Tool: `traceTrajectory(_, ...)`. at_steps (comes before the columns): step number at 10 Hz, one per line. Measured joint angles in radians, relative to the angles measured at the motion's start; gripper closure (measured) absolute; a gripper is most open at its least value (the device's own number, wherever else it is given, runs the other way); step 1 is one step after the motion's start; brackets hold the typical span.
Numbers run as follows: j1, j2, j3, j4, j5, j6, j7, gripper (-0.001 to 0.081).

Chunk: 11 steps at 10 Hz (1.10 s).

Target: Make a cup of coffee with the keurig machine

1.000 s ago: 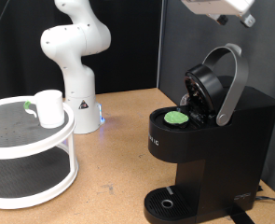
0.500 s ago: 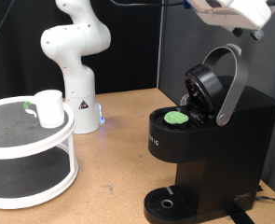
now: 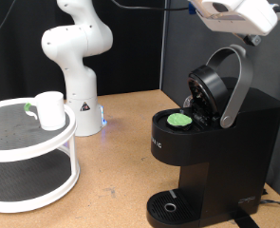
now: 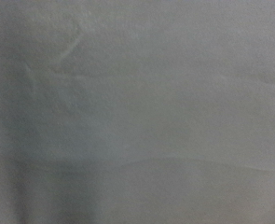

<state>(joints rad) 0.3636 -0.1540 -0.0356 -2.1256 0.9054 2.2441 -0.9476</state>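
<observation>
The keurig machine (image 3: 215, 142) stands at the exterior view's right with its lid and silver-grey handle (image 3: 236, 85) raised. A green-topped pod (image 3: 180, 120) sits in the open holder. The white cup (image 3: 50, 109) stands on the top tier of a round white rack (image 3: 30, 142) at the exterior view's left, with its green-tinted handle to its left. My gripper's white hand (image 3: 236, 12) hangs at the top right, above the raised handle and apart from it. Its fingers are not clearly shown. The wrist view is a featureless grey blur.
The white base of the arm (image 3: 78, 66) stands at the back, left of centre, behind the rack. The wooden table (image 3: 121, 180) runs between the rack and the machine. The machine's drip base (image 3: 170, 206) sits at the bottom, with nothing on it.
The hand has shifted a little to the right and turned at the top of the exterior view. The machine, the pod and the cup have not moved.
</observation>
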Motion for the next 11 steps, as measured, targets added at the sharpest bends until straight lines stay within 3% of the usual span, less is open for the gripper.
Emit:
traceTrajectory(1, -0.001, 0.000, 0.000, -0.004, -0.013, 0.010, 0.000, 0.0781)
traceTrajectory(3, -0.004, 0.000, -0.004, -0.011, -0.027, 0.015, 0.000, 0.0801)
traceTrajectory(7, -0.014, -0.002, -0.018, -0.020, -0.030, 0.000, -0.013, 0.0805)
traceTrajectory(11, -0.025, -0.016, -0.058, -0.020, -0.029, -0.072, -0.053, 0.0806)
